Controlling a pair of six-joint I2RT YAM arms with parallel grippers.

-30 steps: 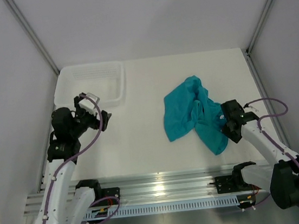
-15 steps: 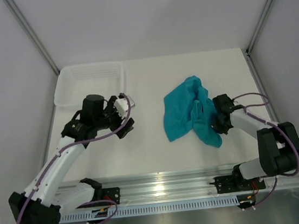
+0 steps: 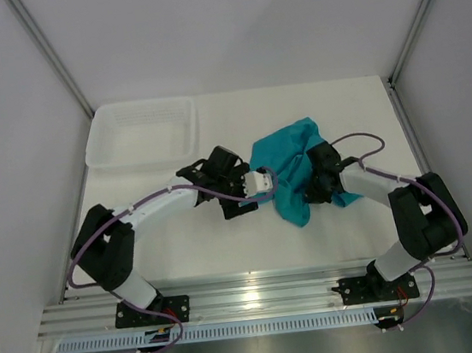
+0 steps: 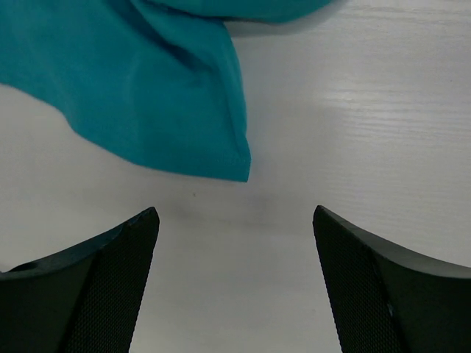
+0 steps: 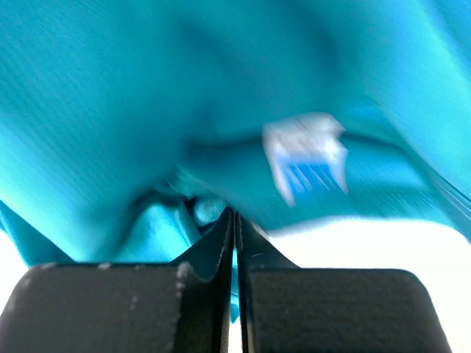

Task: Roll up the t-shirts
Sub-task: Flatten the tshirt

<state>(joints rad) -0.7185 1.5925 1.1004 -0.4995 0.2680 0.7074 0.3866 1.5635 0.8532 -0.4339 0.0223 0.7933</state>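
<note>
While the right gripper [image 5: 234,220] is pinching the crumpled t-shirt [image 3: 288,154] mid-frame, the wide-spread left gripper [image 4: 235,220] is arguably risking catching 2 layers, not 1.

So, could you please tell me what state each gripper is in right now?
Left gripper: open and empty, with the teal t-shirt hem just ahead of it.
Right gripper: shut on the teal t-shirt.
</note>
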